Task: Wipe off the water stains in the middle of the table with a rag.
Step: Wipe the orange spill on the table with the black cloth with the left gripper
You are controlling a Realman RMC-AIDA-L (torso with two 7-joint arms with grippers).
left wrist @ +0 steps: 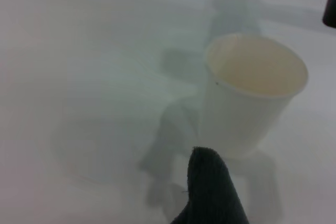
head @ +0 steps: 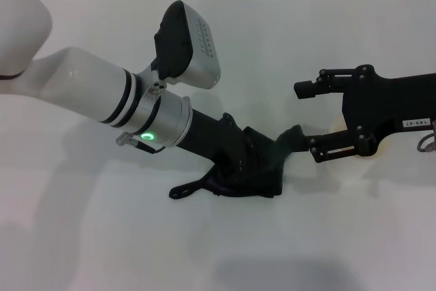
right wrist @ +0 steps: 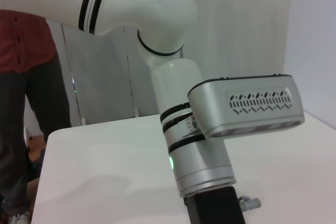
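Rag (head: 255, 161) bunched dark against the white table (head: 82, 236), mid-table, under the left gripper (head: 238, 168).

Rag cloth looks soft, light and limp, so it should fold and drag rather than slide stiffly; a firm pinch on the bunched middle, not the thin loop strap (head: 187, 189) trailing out, would likely spread wiping pressure best. The left gripper's fingers clamp the cloth. The right gripper (head: 306, 117) hovers just beside it with its 2 fingers spread wide; whether 1 tip touches a raised corner of the cloth or is clear of it cannot be told. A white paper cup (left wrist: 252, 93) stands close ahead in the left wrist view. No stain is visible.
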